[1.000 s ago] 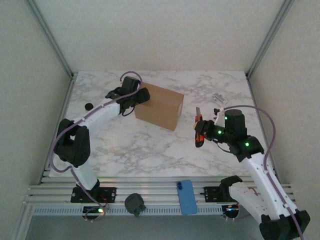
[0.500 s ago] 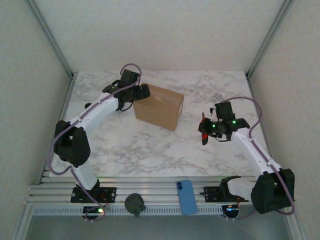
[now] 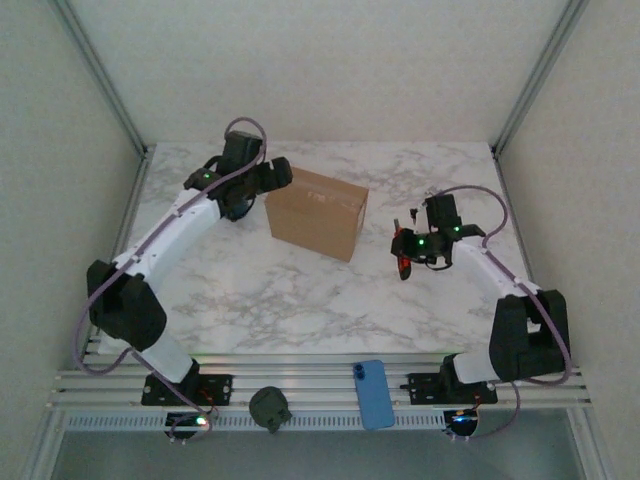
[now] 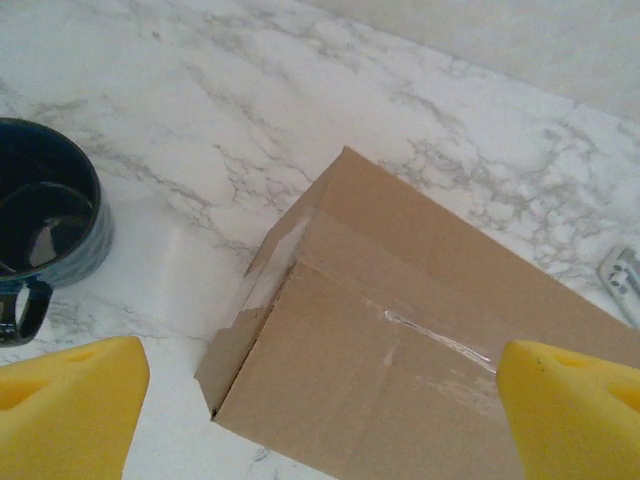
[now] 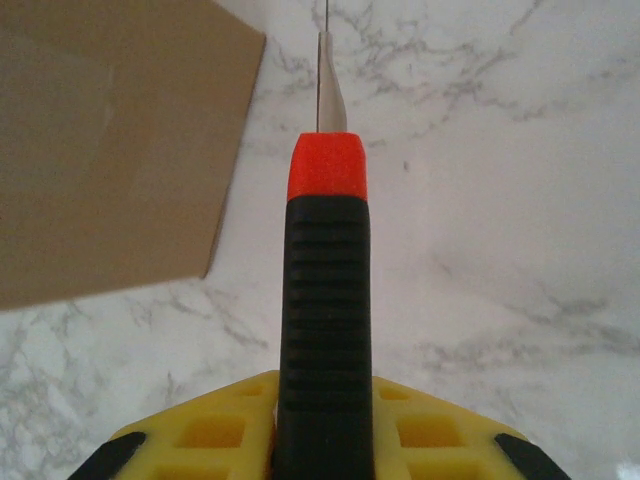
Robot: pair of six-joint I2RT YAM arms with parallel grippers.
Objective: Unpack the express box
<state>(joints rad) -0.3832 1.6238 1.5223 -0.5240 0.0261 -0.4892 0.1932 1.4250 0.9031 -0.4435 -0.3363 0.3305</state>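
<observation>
No legible text, labels, brands or numbers anywhere, express box (image 4: 400,380) faces plain unprinted cardboard

Table (image 3: 400,165): box (image 3: 316,212) near centre. Mug (image 4: 45,225) left of box, apart. Left gripper (image 3: 278,176) at box's far-left corner. Right gripper (image 3: 406,252), knife (image 5: 325,300) in it, right of box. Phone (image 3: 374,394) on near rail. Small item (image 4: 625,278), possibly metal, right of box.

White marble table (image 3: 300,295), plain pale walls (image 3: 320,70), aluminium corner posts (image 3: 98,75).
</observation>
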